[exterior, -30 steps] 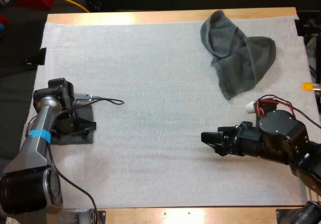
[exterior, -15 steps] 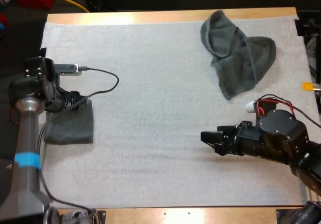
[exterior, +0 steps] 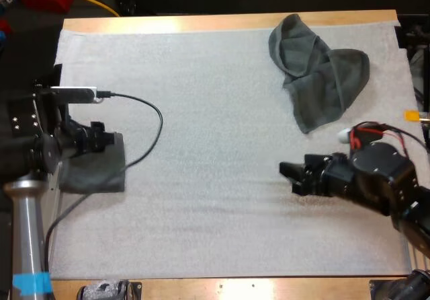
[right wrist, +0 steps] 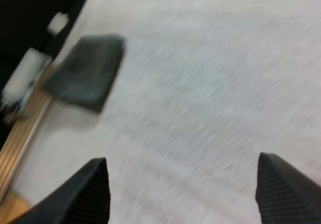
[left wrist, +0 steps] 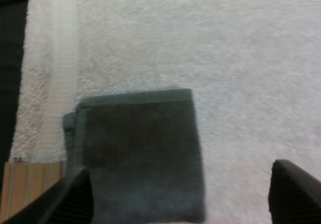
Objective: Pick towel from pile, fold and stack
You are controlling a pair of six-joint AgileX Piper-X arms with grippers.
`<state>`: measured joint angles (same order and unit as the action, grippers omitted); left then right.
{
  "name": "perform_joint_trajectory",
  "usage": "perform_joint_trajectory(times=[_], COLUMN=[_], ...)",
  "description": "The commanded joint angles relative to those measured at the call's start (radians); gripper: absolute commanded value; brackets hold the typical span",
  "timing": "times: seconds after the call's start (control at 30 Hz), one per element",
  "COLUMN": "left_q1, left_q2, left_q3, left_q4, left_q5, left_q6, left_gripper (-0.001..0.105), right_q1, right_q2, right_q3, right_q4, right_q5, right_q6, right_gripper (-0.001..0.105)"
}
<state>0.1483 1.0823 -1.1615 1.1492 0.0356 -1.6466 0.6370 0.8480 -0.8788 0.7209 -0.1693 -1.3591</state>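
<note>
Currently the small folded dark grey-green towel [exterior: 94, 173] lies flat as a neat square near the left edge of the white foam mat [exterior: 201, 111], close to the near-left stretch of the wooden table [exterior: 201, 23]. My left gripper [exterior: 102, 138] hangs high over that folded towel's far edge; in the left wrist view its two black fingers [left wrist: 75, 199] stand wide apart and clear of the cloth, holding nothing. The larger crumpled dark grey-green towel [exterior: 319, 78] sits in a loose heap at the mat's far right, well apart from both grippers. My right gripper [exterior: 287, 175] points leftward over bare mat on the near right side, between the two towels; its fingers [right wrist: 90, 194] are likewise spread and empty, with the folded towel well off beyond them.
</note>
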Motion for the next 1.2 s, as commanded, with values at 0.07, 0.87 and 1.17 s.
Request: perform_joint_trajectory(times=[0.07, 0.87, 1.17], left_q1=[-0.051, -0.129, -0.130], left_q2=[-0.036, -0.217, -0.322], left_q3=[-0.004, -0.004, 0.013], left_q4=[0.009, 0.068, 0.089], left_q5=[0.007, 0.005, 0.005], left_q6=[-0.008, -0.008, -0.008], left_gripper=[0.069, 0.069, 0.069], right_q1=[-0.093, -0.681, -0.684], right_q2=[-0.004, -0.075, -0.222], right_q3=[-0.006, -0.084, -0.084], right_q4=[0.026, 0.249, 0.271], right_q5=[-0.020, -0.013, 0.011], right_q6=[-0.056, -0.359, -0.446], right_gripper=[0.061, 0.061, 0.061])
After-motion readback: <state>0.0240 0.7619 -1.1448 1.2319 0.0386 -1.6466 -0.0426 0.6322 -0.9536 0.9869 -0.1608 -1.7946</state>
